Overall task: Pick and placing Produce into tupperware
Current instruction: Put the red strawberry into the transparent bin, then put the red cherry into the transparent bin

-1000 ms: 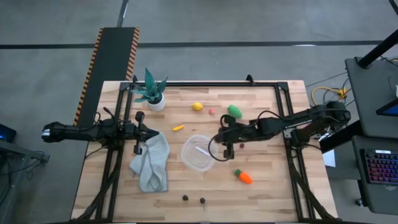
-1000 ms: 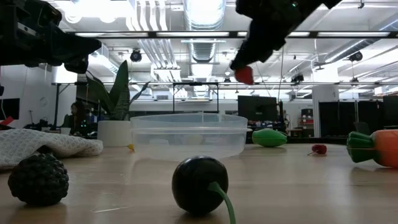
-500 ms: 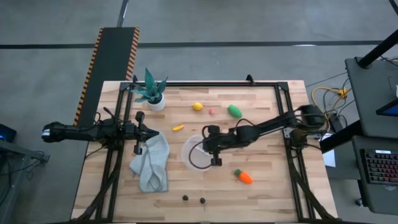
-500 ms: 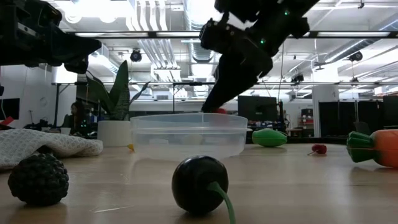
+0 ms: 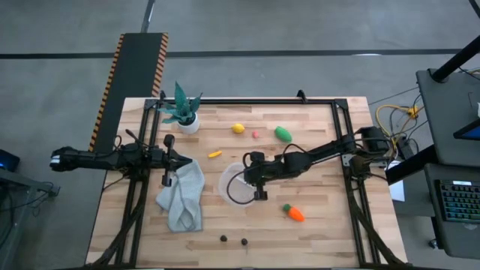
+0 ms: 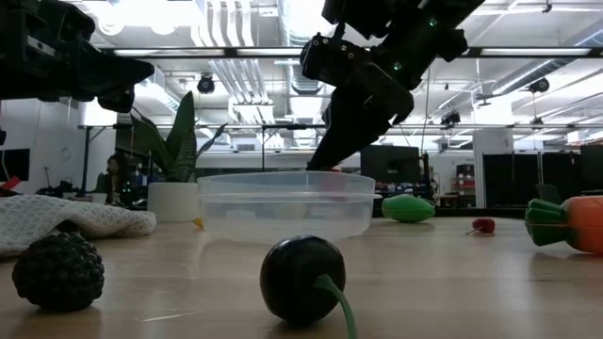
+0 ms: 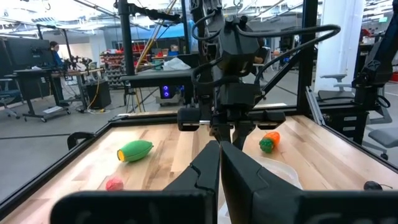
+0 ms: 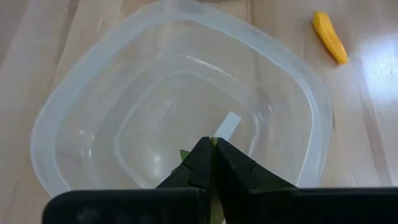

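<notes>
The clear tupperware point(image 5: 225, 180) sits on its base mid-table, also in the low view point(image 6: 283, 202). My right gripper point(image 5: 246, 180) hangs over it, shut on a small piece of produce, fingertips point(image 6: 325, 162) at rim height. My left gripper point(image 5: 182, 160) is shut and waits above the grey-green cloth point(image 5: 184, 196). On the table lie the lemon point(image 5: 238, 128), green oval point(image 5: 283, 133), a tiny red piece point(image 5: 255, 135), a small yellow piece point(image 5: 214, 154), the carrot point(image 5: 294, 213) and two dark pieces point(image 5: 223, 238) point(image 5: 244, 241). My right gripper pinches a small piece at its fingertips, slanting down from the table's right side over the tupperware. Only a green sliver point(image 8: 185, 154) shows beside the shut fingers in the wrist view; the fingers hide the rest. The piece is clear of the container floor point(image 8: 155, 118).
A teal potted plant point(image 5: 182, 112) stands at the far left corner. A black frame point(image 5: 247, 100) runs along the table's edges. The cloth lies left of the tupperware. Bare wood lies near the front edge, between the dark pieces and the carrot.
My right gripper, carrying a red piece, has moved toward the table's left and down, from beside the tupperware's right edge to over its inside. In the last half second it has held nearly still.
</notes>
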You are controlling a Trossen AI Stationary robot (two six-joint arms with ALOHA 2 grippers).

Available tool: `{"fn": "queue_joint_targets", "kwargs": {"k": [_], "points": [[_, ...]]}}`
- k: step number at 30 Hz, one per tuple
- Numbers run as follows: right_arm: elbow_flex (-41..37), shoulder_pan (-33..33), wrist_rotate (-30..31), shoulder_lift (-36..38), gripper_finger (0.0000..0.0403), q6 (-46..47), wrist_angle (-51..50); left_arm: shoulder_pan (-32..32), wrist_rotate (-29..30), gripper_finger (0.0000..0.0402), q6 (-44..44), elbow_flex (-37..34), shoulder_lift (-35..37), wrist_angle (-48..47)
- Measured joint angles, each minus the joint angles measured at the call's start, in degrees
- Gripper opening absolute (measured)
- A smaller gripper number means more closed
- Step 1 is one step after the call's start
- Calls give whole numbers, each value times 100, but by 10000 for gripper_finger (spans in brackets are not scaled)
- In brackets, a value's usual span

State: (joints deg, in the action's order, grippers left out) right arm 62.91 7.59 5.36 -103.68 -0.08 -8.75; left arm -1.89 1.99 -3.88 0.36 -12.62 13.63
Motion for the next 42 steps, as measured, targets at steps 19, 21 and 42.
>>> {"fn": "queue_joint_targets", "kwargs": {"k": [19,21,42], "points": [[-10,-1,7,0,43,-2,-14,0,1,0,0,0,2,0],[0,-1,19,0,49,-19,-56,0,-1,0,0,0,2,0],[-1160,-87,531,3082,114,24,-2573,-2,-1,0,2,0,4,0]]}}
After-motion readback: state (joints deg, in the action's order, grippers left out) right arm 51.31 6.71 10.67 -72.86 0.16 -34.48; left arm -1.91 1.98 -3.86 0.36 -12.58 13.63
